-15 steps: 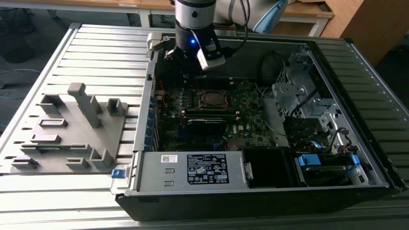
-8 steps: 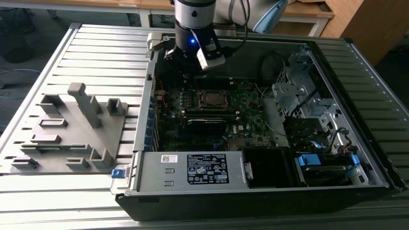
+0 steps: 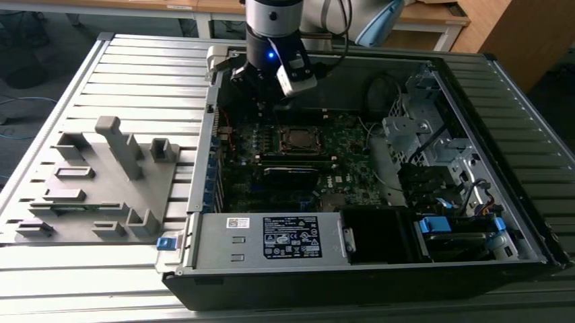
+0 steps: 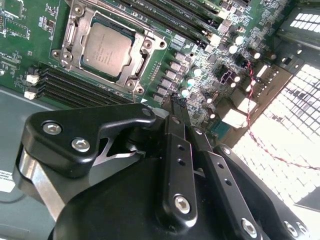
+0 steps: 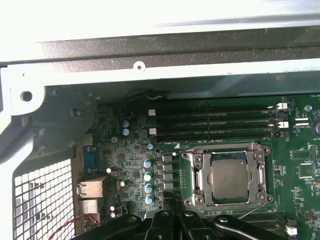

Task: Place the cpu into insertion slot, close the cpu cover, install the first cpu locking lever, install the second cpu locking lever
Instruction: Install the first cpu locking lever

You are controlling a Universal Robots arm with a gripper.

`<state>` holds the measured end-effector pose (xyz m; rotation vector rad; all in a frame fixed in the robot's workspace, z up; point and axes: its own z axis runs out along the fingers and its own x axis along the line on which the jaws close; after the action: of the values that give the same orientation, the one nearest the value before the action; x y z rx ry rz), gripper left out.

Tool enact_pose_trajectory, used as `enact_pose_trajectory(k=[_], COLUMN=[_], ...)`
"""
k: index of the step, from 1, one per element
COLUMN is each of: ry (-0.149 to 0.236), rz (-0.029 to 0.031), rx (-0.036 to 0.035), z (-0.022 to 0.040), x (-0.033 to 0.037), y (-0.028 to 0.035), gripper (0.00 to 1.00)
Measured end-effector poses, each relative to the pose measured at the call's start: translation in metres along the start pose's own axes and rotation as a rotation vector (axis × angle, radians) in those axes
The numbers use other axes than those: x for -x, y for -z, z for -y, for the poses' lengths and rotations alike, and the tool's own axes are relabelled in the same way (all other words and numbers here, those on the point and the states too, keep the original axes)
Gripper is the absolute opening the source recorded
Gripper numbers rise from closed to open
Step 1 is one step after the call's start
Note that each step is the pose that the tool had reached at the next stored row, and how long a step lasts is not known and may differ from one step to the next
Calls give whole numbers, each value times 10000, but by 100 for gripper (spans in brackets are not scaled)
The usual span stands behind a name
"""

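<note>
Fingers (image 4: 179, 150) pinched together, arm (image 3: 268, 20) upright, beside seated cpu (image 4: 106, 50)

Cpu (image 5: 231, 176) sits within the cpu cover (image 5: 198, 177) window on the motherboard (image 5: 300, 170). Memory slots (image 5: 215, 120) lie just beside it, all inside the computer case (image 3: 359, 286).

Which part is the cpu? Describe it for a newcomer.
Look inside the open computer case at the green motherboard. Near its middle sits the cpu, a flat square chip framed by the silvery cpu cover. Its dull grey top sets it apart from the long black memory slots alongside.
</note>
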<state>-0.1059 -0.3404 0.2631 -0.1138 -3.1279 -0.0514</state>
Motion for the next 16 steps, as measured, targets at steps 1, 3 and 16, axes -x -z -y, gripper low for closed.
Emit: enact_pose_trajectory(k=[1,3,16], ry=[0,0,0], rz=[1,1,-2], rx=[1,1,9], z=[0,0,-1], x=[0,0,-1], y=[1,1,26], gripper=[11,11,11])
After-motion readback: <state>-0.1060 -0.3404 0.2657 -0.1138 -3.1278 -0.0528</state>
